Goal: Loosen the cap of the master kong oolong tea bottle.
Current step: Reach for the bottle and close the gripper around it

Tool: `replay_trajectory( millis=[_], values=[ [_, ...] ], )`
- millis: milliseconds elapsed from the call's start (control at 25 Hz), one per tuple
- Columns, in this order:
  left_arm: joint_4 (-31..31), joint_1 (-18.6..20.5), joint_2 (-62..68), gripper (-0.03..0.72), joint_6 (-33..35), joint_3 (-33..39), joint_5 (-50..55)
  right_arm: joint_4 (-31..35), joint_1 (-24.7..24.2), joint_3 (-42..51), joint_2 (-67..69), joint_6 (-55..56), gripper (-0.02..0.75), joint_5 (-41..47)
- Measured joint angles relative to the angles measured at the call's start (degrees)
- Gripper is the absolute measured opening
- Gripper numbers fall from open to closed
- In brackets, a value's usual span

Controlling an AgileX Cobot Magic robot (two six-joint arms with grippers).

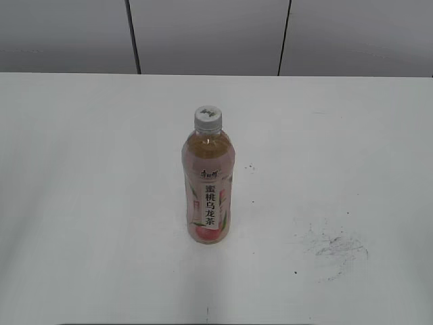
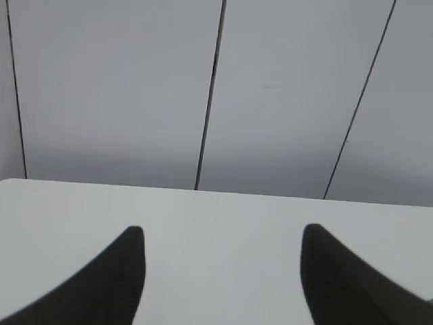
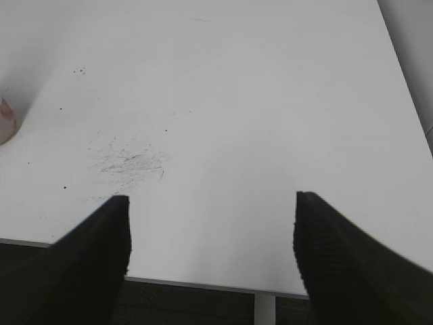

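Note:
The master kong oolong tea bottle (image 1: 208,186) stands upright in the middle of the white table (image 1: 81,203), with amber tea, a pink peach label and black Chinese characters. Its white-grey ribbed cap (image 1: 208,117) sits on the neck. Neither arm shows in the exterior view. My left gripper (image 2: 222,233) is open and empty over bare table, facing the wall. My right gripper (image 3: 211,200) is open and empty above the table's front edge. A pink sliver of the bottle's base (image 3: 5,120) shows at the right wrist view's left edge.
Dark scuff marks (image 1: 335,247) lie on the table to the right of the bottle, also in the right wrist view (image 3: 132,162). A grey panelled wall (image 1: 210,34) stands behind the table. The table's front edge (image 3: 203,284) is below the right gripper.

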Motion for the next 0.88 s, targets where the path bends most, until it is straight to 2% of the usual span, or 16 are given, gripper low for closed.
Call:
replay_trajectory(
  millis=[240,400,560,680,880],
  values=[
    [-0.6,-0.3,21.0,0.438,0.2,0.0,-21.0,0.0,0.0,0.0,0.0,0.0,0.564,0.0],
    [3.9,-4.0,35.9,0.44,0.3,0.1,-36.2,0.1,0.0,0.0,0.0,0.0,0.564,0.0],
    [9.3,-7.7,48.6,0.504,0.2,0.1,-56.3,0.0,0.0,0.0,0.0,0.0,0.564,0.0],
    [10.3,-8.2,58.2,0.563,-2.5,0.1,-69.4,0.0,0.0,0.0,0.0,0.0,0.564,0.0],
    [12.5,-8.2,71.1,0.582,-7.6,0.0,-78.6,0.0,0.0,0.0,0.0,0.0,0.564,0.0]
  ],
)
